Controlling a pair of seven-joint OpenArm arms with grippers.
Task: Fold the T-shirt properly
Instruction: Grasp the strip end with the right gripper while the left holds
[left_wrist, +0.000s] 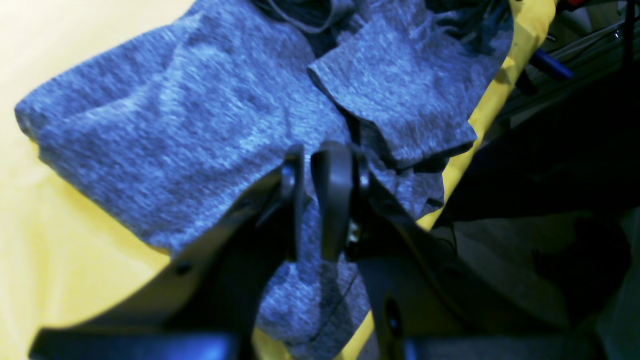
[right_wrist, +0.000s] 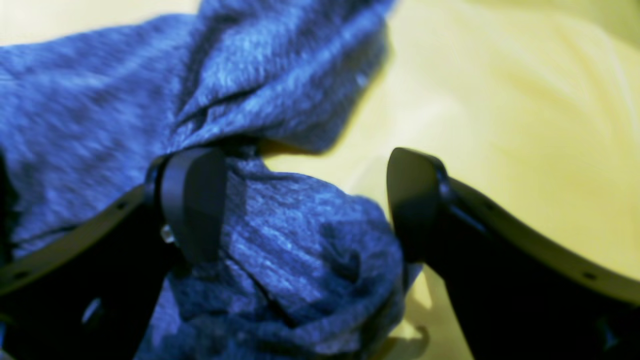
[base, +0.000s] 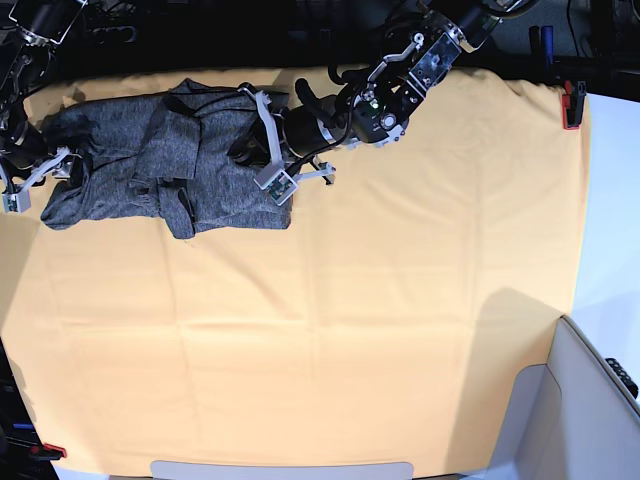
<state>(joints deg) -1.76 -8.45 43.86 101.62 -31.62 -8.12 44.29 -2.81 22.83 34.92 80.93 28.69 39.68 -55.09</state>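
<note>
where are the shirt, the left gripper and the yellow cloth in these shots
shirt (base: 215, 185), base view, flat body panel.
left gripper (left_wrist: 307, 165), left wrist view, between the nearly closed fingertips pinching fabric.
yellow cloth (base: 330, 330), base view, bare middle stretch.

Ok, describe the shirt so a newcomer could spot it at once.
Start from the yellow-orange table cloth that covers the table and go to its far edge, toward the right arm's side. The T-shirt lies bunched there, under both arms. It is the only heathered dark grey fabric, creased and unprinted, on plain yellow.
</note>
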